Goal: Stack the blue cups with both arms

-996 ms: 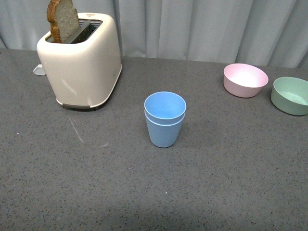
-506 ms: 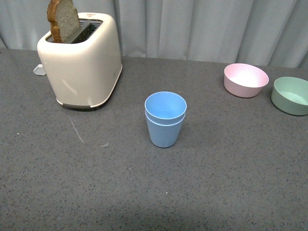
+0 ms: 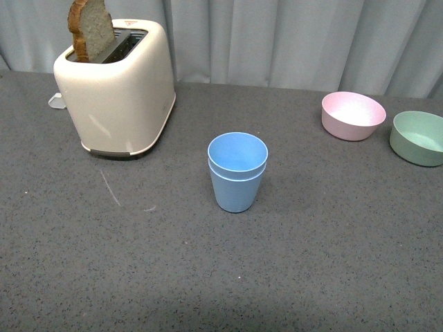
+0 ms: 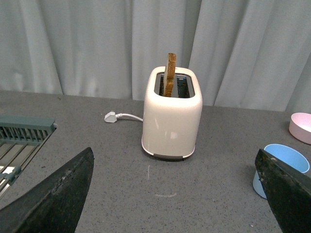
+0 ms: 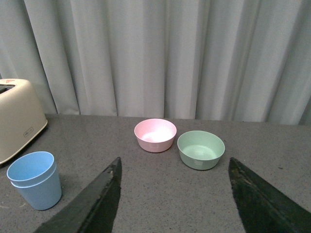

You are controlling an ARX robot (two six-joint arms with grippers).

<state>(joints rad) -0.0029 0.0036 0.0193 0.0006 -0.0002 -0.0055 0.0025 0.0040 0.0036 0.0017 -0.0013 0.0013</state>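
Note:
The two light blue cups (image 3: 237, 173) stand upright in the middle of the grey table, one nested inside the other. The stack also shows in the left wrist view (image 4: 281, 167) and in the right wrist view (image 5: 35, 179). Neither arm shows in the front view. My left gripper (image 4: 177, 204) is open and empty, away from the cups, facing the toaster. My right gripper (image 5: 177, 204) is open and empty, away from the cups, facing the bowls.
A cream toaster (image 3: 118, 86) with a bread slice (image 3: 90, 29) stands at the back left. A pink bowl (image 3: 353, 115) and a green bowl (image 3: 417, 137) sit at the back right. A plug and cord (image 4: 116, 116) and a grey rack (image 4: 22, 141) lie to the left of the toaster.

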